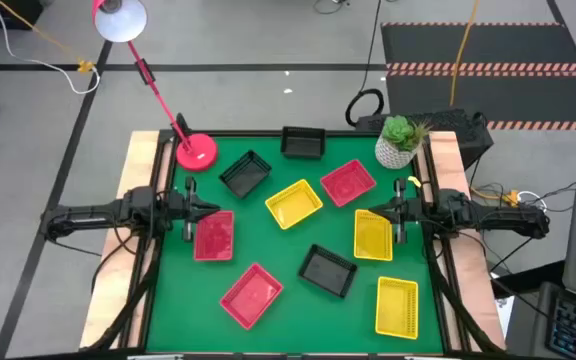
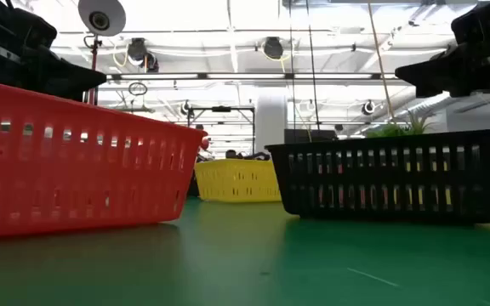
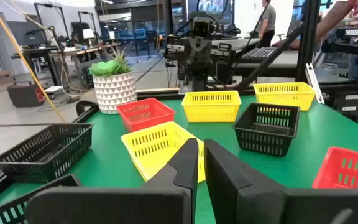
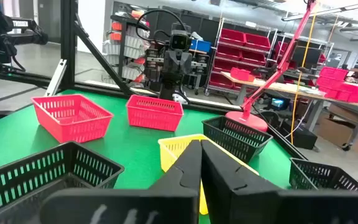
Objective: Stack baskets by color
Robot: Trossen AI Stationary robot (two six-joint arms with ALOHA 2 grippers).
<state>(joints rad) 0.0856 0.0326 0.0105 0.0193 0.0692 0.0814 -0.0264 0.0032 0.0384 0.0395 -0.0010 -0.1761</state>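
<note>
Across the green surface (image 1: 288,240) you have nine baskets lying singly, none yet nested: three red baskets (image 1: 214,235), (image 1: 251,295), (image 1: 347,183); three yellow baskets (image 1: 295,204), (image 1: 373,235), (image 1: 397,306); and three black baskets (image 1: 245,174), (image 1: 303,143), (image 1: 328,270). Treat each one as light, thin-walled plastic mesh, probably stiff enough to keep its shape but liable to flex and skid on the surface if you push rather than lift. Take hold on one long wall, pinching the rim from above with one finger inside and one outside; the slotted mesh should give some purchase, though the plastic is likely slick. The left end effector (image 1: 200,210) hangs at the left edge just beside the nearest red basket, its fingers nearly together and holding nothing. The right end effector (image 1: 368,214) hangs at the right edge next to a yellow basket, fully closed and empty. Widen either one before descending. Open room is limited in the middle, where baskets sit near each other at mixed angles; the front centre strip offers the clearest staging area. Keep clear of the lamp base (image 1: 197,152) at the rear left corner and the plant pot (image 1: 398,150) at the rear right, and watch the wooden side rails (image 1: 140,160).
</note>
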